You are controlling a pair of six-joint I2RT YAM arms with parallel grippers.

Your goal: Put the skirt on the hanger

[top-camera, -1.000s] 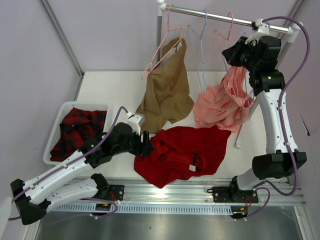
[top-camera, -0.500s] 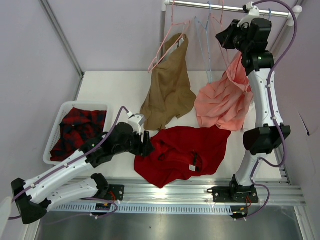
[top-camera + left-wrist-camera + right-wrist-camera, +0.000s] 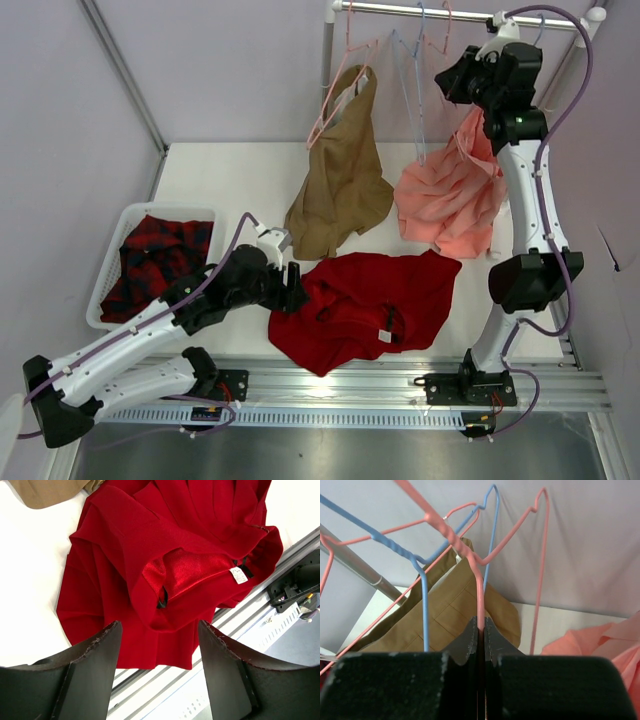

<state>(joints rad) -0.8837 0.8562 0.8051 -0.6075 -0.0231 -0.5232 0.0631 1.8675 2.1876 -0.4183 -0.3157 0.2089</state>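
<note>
Your left gripper (image 3: 159,626) holds its jaws wide apart, the skirt (image 3: 175,540) lying flat just ahead of them, while your right gripper (image 3: 481,623) is clamped on the hanger (image 3: 480,592) rising from its jaws.
</note>
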